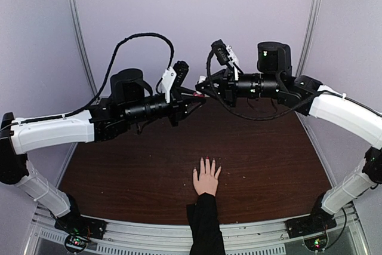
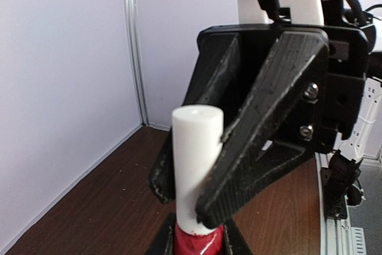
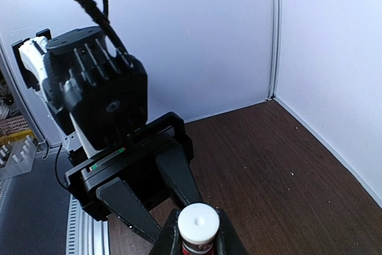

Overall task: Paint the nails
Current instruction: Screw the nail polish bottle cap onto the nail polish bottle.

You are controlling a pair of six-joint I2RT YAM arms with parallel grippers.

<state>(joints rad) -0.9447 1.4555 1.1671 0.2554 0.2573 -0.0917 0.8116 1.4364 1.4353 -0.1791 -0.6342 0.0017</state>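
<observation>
Near top centre, the left gripper point(image 2: 198, 244) clamps the red bottle point(image 2: 192, 246), the right gripper point(image 2: 187, 203) its white cap point(image 2: 196, 147). Below, the human hand point(image 1: 206, 181) lies flat, nails point(image 1: 207, 160) up-frame.

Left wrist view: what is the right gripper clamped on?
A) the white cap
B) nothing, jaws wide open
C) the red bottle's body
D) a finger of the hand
A: the right gripper pinches the white cap from both sides, above the red bottle.
</observation>
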